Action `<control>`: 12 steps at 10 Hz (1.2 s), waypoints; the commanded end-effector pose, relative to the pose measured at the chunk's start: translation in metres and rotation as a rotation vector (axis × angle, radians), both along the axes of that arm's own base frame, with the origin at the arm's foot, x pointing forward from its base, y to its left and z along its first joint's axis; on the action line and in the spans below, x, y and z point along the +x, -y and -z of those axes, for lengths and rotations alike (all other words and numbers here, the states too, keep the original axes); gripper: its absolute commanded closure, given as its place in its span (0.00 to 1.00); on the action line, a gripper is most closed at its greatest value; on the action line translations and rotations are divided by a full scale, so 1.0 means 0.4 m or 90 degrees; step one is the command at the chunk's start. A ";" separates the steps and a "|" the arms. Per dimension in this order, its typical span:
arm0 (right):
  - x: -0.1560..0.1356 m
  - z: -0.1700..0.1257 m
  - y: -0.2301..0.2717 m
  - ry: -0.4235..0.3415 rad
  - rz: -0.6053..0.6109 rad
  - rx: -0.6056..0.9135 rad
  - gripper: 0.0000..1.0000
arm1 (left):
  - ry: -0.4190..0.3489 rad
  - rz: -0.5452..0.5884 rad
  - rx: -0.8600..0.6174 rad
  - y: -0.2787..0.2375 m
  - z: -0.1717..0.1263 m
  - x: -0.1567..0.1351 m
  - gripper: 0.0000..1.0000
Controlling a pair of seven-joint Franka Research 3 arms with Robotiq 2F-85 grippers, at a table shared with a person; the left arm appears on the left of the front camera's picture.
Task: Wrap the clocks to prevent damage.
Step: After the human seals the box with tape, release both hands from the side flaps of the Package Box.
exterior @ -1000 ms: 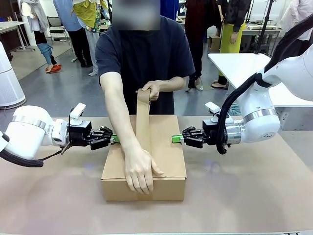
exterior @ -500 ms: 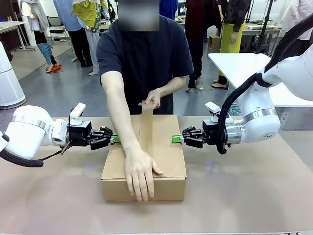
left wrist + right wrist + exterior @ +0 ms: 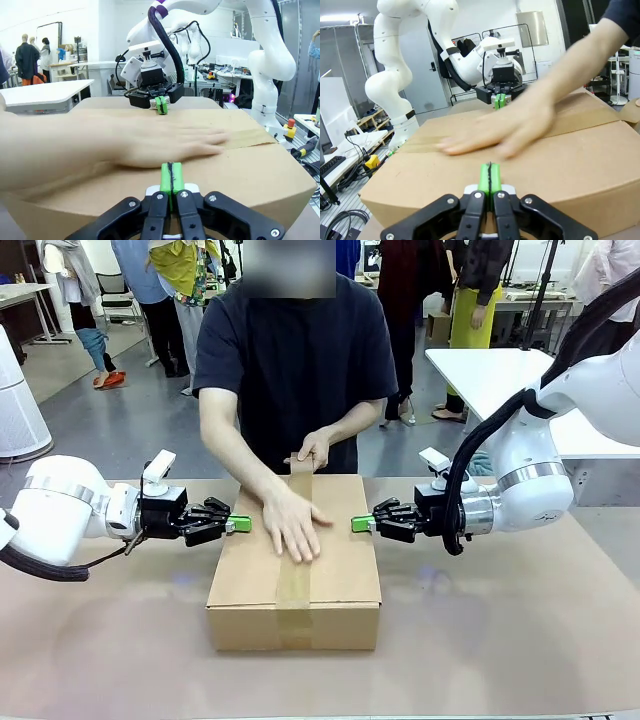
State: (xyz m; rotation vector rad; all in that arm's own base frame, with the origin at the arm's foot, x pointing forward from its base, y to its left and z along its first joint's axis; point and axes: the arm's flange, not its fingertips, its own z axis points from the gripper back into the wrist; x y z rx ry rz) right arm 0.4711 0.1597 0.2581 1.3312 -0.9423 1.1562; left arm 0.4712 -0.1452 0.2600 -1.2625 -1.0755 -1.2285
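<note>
A closed cardboard box (image 3: 335,570) stands in the middle of the table with a strip of brown tape (image 3: 292,590) running along its top and down its front face. The person presses one hand (image 3: 292,523) flat on the tape and holds the tape's far end with the other hand (image 3: 312,448). My left gripper (image 3: 240,524) is shut, its green pads (image 3: 170,178) together on top of the box's lid near the left edge. My right gripper (image 3: 360,524) is shut too, pads (image 3: 489,178) on top of the lid near the right edge. No clocks are in view.
The brown table (image 3: 520,630) has free room in front of the box and to both sides. A white table (image 3: 490,375) stands behind at the right. Other people stand farther back.
The person's flat hand slid from the box's near edge toward the far end, smoothing the tape. The raised tape strip now lies on the lid. Both grippers stayed put.
</note>
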 end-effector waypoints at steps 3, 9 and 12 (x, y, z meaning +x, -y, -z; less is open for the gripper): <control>0.000 0.004 -0.001 -0.004 0.004 -0.008 0.99 | 0.002 -0.005 -0.001 0.008 0.005 -0.005 1.00; 0.000 0.004 -0.001 -0.004 0.004 -0.008 0.99 | 0.002 -0.005 -0.001 0.008 0.005 -0.005 1.00; 0.000 0.004 -0.001 -0.004 0.004 -0.008 0.99 | 0.002 -0.005 -0.001 0.008 0.005 -0.005 1.00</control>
